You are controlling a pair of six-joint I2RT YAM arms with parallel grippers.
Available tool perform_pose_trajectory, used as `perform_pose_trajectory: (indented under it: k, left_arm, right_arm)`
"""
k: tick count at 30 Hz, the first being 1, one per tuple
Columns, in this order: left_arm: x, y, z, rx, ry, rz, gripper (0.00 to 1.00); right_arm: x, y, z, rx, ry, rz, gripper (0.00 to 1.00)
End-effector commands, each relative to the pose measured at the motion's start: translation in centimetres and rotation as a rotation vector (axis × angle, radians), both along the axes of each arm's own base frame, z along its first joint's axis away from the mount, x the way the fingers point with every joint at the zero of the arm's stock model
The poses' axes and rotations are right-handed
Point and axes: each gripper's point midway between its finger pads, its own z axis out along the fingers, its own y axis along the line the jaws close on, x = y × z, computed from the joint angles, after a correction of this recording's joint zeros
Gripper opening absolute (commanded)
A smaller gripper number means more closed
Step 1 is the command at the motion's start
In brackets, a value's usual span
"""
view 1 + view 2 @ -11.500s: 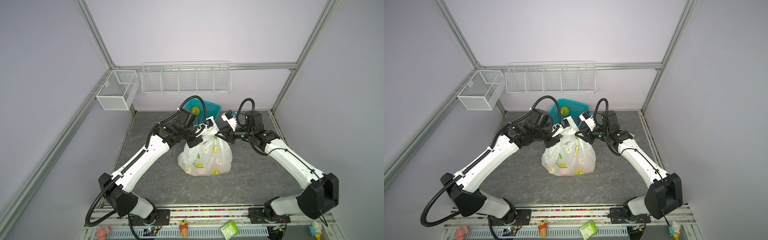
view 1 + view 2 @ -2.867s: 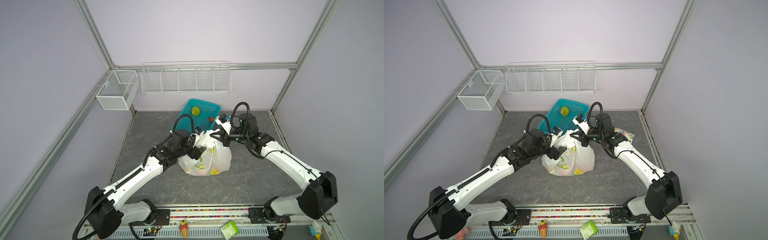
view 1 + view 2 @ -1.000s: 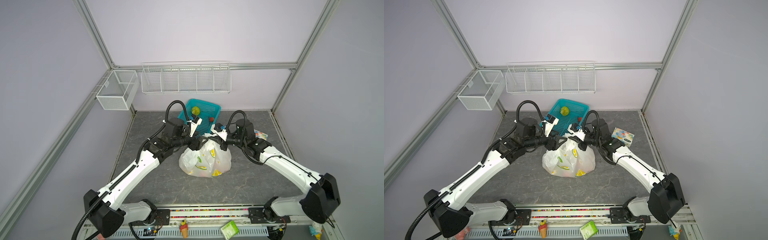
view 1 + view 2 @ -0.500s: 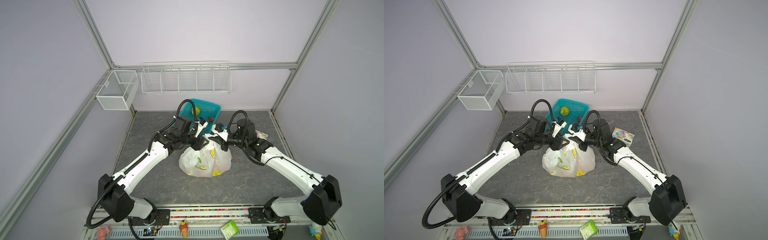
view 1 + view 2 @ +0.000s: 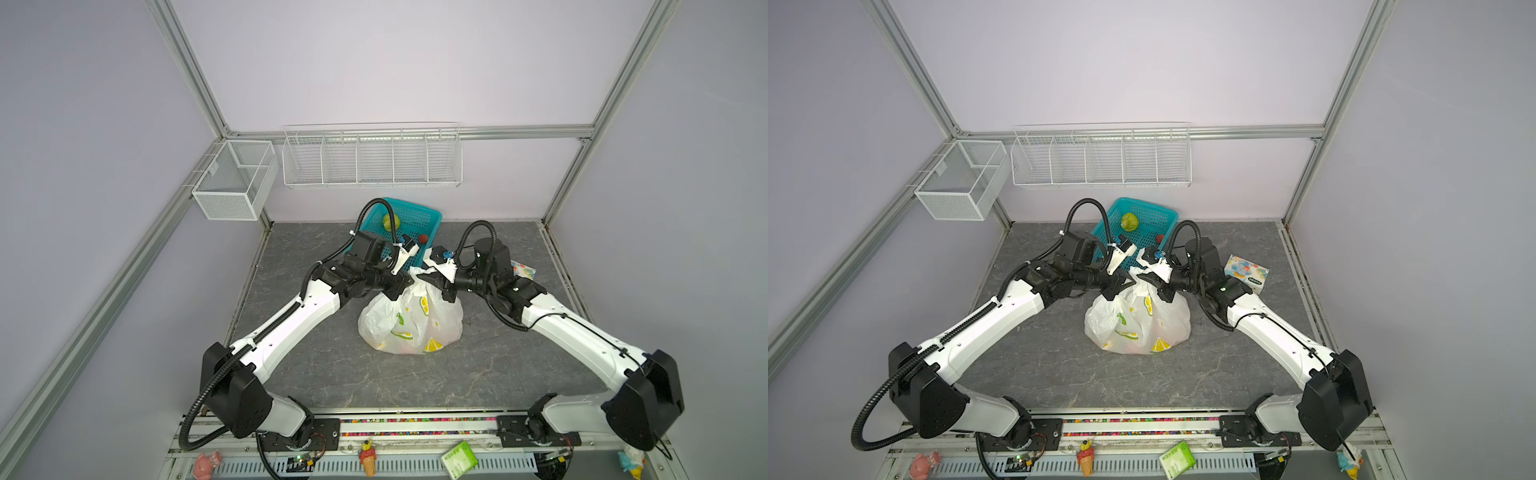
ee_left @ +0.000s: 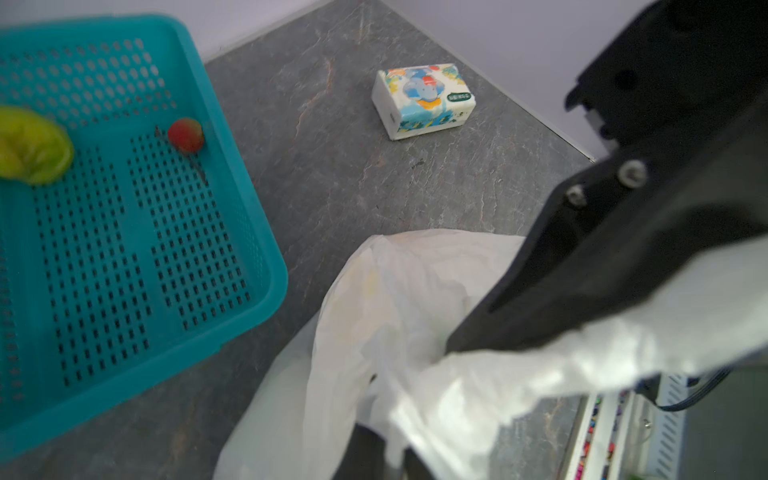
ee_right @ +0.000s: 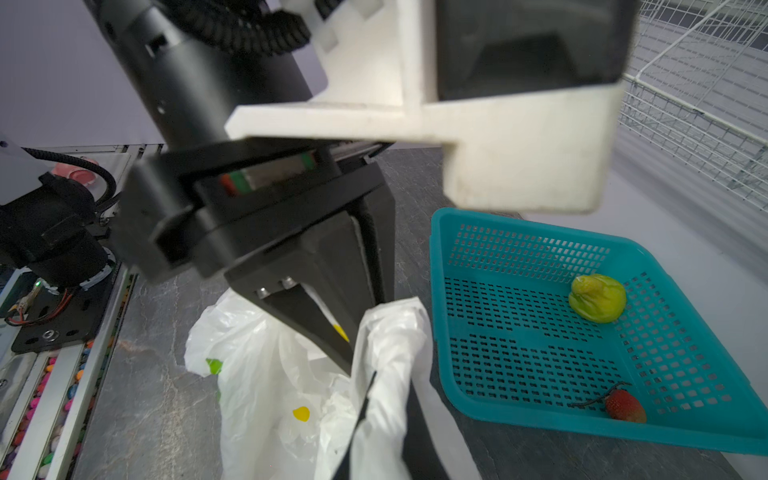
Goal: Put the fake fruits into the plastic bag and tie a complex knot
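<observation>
Right wrist shows thin, crinkled plastic bag (image 7: 257,374).

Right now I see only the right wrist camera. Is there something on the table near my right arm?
Observer: Yes, a colourful packet lies beside the right arm, apart from the bag.
Operator: Does the bag sit on the table?
Observer: Yes, its round body rests on the table, its top gathered between the left tool and the right tool.
Operator: Does the left tool hold it?
Observer: Yes; in the left wrist view, bag film sits between its shut fingers.
</observation>
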Motion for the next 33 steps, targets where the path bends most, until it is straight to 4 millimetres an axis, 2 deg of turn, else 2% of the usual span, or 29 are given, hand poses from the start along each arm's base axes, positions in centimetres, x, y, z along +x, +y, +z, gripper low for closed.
perform_pose_trajectory:
  k: [1,4,6,13,18,21,26,33]
  left_arm:
    - [0.5,0.4,1.1,-0.002,-0.048,0.005,0.00]
    - [0.4,0.5,1.1,0.006,-0.063,-0.003,0.00]
    - [0.4,0.6,0.9,0.014,-0.078,-0.014,0.00]
    - [0.0,0.9,1.4,0.019,-0.136,-0.047,0.00]
    - [-0.2,0.8,1.5,0.018,-0.139,-0.055,0.00]
    - [-0.3,0.8,1.4,0.019,-0.137,-0.062,0.00]
    - [-0.5,0.9,1.4,0.027,-0.152,-0.074,0.00]
    - [-0.6,0.8,1.5,0.031,-0.167,-0.086,0.00]
  right_arm:
    - [-0.4,-0.3,0.9,0.017,-0.019,0.017,0.08]
    - [-0.4,-0.4,1.0,0.016,-0.016,0.018,0.13]
    - [-0.4,-0.6,1.0,0.009,-0.012,0.018,0.20]
    - [-1.1,-1.7,-0.1,-0.038,0.019,0.064,0.61]
    - [-1.3,-0.9,-1.0,-0.048,0.072,0.126,0.77]
    - [-1.0,-0.3,-1.4,-0.049,0.076,0.134,0.79]
    - [-0.2,0.0,-1.6,-0.068,0.066,0.137,0.77]
    - [0.3,0.3,-2.2,-0.103,0.085,0.155,0.68]
